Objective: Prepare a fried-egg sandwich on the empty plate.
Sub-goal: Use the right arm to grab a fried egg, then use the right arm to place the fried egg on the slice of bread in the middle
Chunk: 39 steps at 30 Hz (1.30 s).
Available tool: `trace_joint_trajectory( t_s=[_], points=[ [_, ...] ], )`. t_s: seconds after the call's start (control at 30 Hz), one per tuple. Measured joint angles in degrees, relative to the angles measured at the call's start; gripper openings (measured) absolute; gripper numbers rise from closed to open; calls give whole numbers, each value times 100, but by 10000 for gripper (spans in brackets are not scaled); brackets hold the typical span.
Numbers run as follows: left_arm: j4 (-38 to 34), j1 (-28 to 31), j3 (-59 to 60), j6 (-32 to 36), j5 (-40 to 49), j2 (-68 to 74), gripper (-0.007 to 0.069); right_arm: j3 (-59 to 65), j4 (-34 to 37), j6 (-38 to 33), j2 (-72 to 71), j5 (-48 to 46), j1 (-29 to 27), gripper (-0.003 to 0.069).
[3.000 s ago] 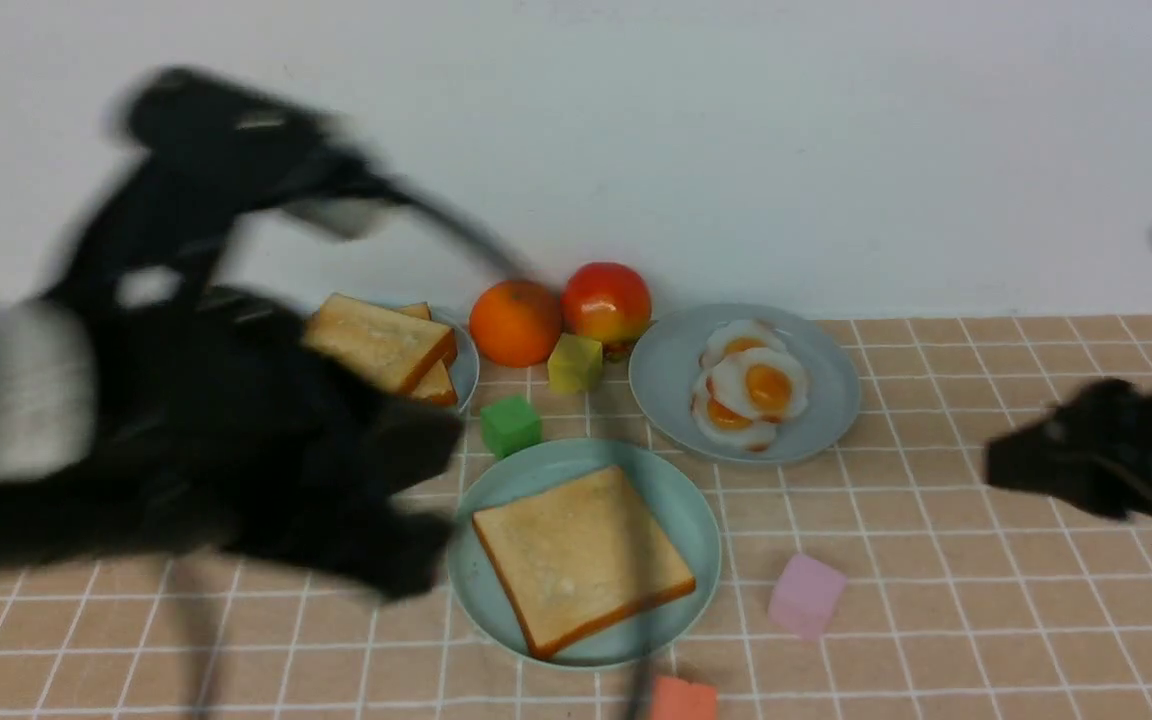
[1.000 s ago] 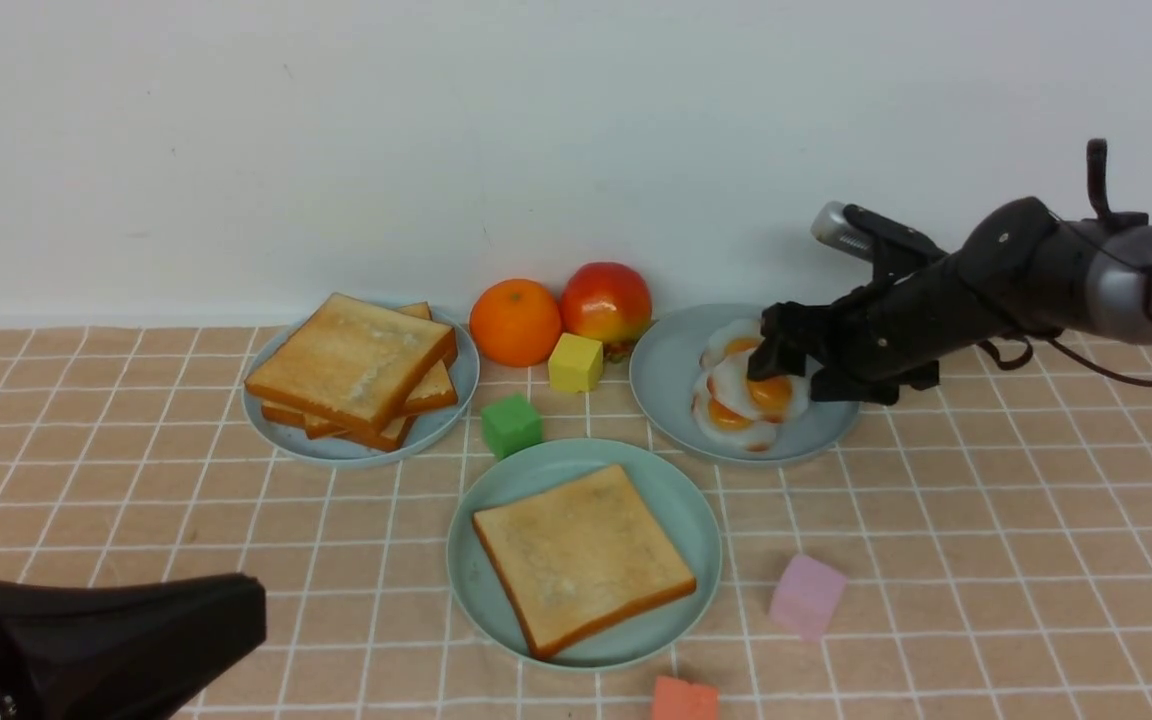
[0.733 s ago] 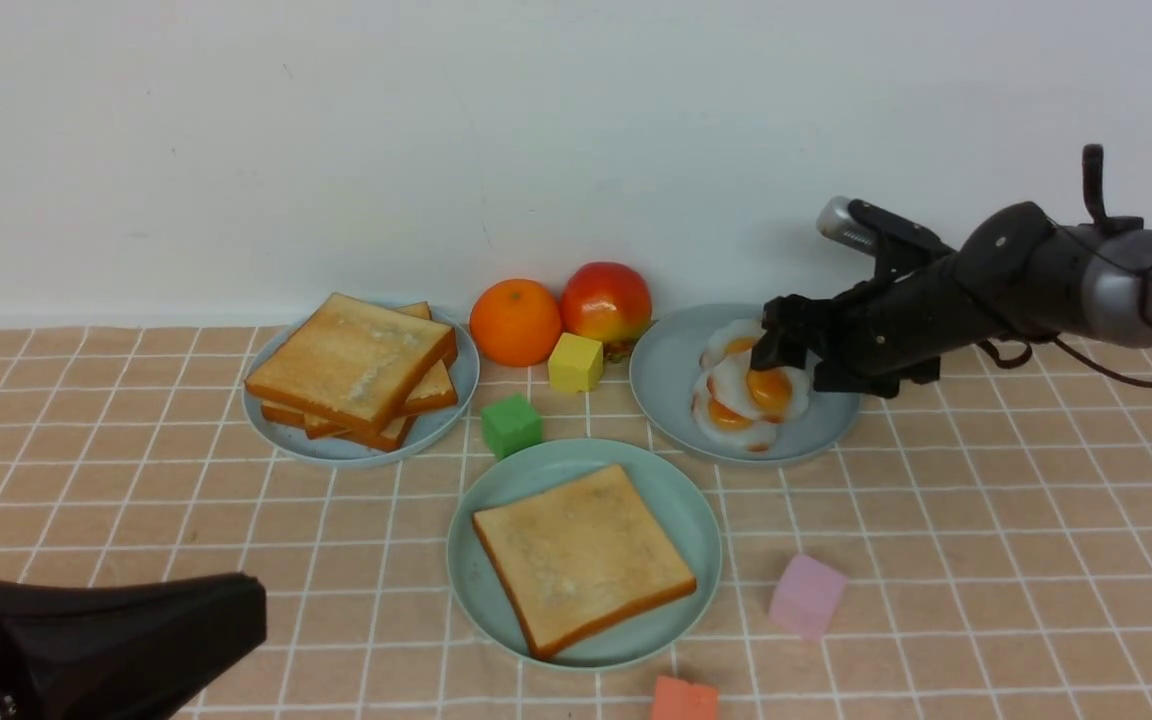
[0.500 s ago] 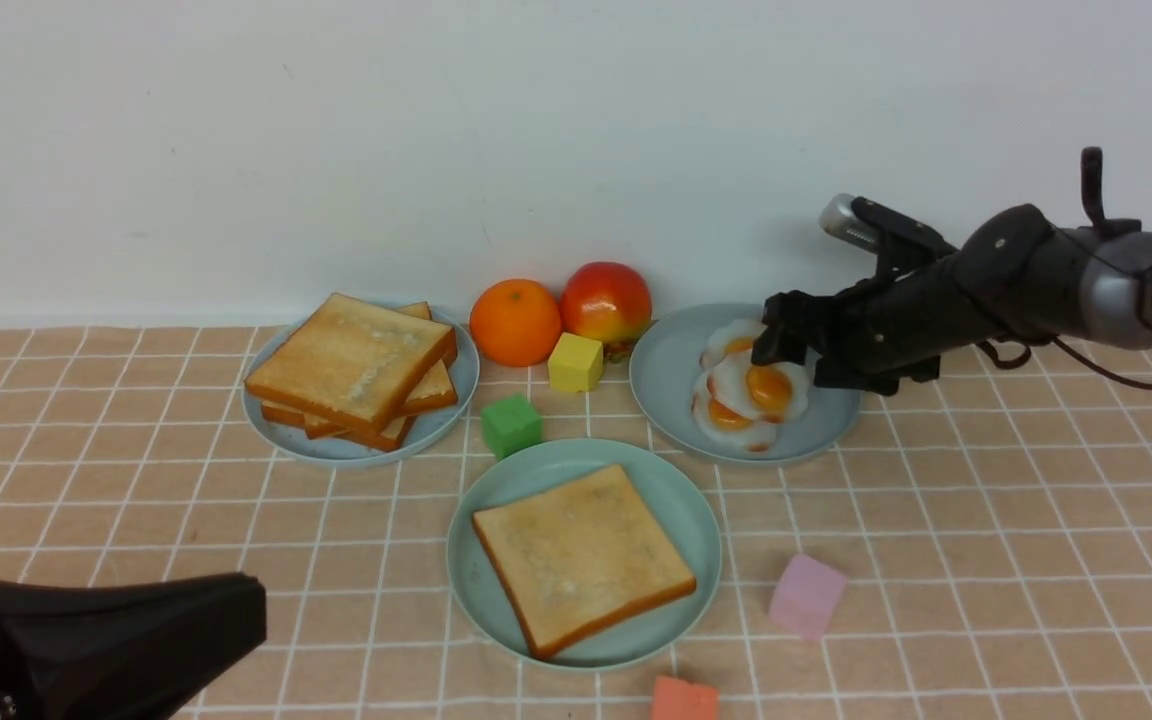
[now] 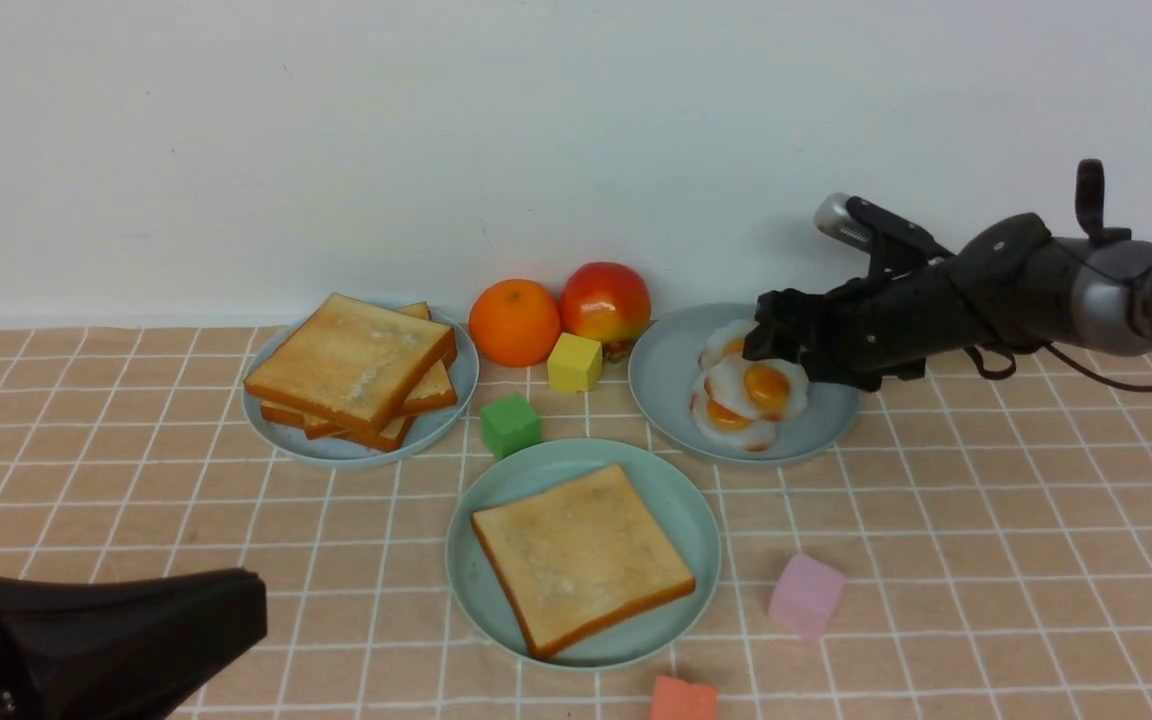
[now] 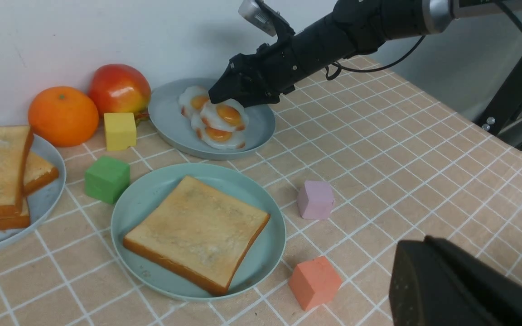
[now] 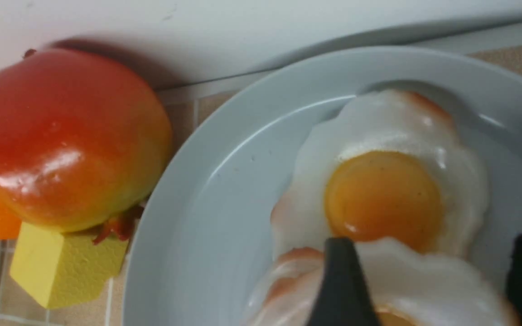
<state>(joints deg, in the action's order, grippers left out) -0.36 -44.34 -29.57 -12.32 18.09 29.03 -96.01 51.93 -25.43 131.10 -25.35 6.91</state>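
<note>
- Near the middle of the checked cloth: mint-green plate [image 5: 496, 490], holding one toast slice [image 5: 581, 555] laid flat, top uncovered.
- Behind and to the right, rims just beside each other: grey-blue plate [image 5: 666, 380] with a pile of fried eggs [image 5: 751, 400].
- Over that pile: right gripper [image 5: 776, 345], reaching in from the right, fingers [image 7: 340, 280] set apart astride the top egg [image 7: 383, 199]. Cannot tell whether pressing on it or merely around it.
- Low at the near left edge, well apart from every plate: left gripper [image 5: 236, 625], clenched on nothing.
- Behind and to the left: second grey-blue plate [image 5: 336, 452] carrying a toast stack [image 5: 351, 365].
- Wedged between the toast stack's plate and the mint-green plate, just beside both rims: green cube [image 5: 509, 424].
- Along the wall between the two grey-blue plates: orange [image 5: 514, 322], red-yellow fruit [image 5: 606, 300], and a yellow cube [image 5: 574, 362] in front of them.
- Right of the mint-green plate, near its rim: pink cube [image 5: 806, 595].
- At the front edge, just below the plate: coral cube [image 5: 684, 698].
</note>
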Motion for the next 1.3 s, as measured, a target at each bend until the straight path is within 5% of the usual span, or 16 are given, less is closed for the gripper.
trace_joint_trajectory(
  t_s=[0.37,0.73,1.3],
  points=[
    [0,0,0,0,-7,0,-13,0,59,0,-101,-481,-143,156],
    [70,0,0,0,-7,0,-13,28,-12,-65,-636,-994,-224,77],
    [825,0,0,0,458,0,-13,943,191,-513,-2423,-2816,-2,77]
  ],
)
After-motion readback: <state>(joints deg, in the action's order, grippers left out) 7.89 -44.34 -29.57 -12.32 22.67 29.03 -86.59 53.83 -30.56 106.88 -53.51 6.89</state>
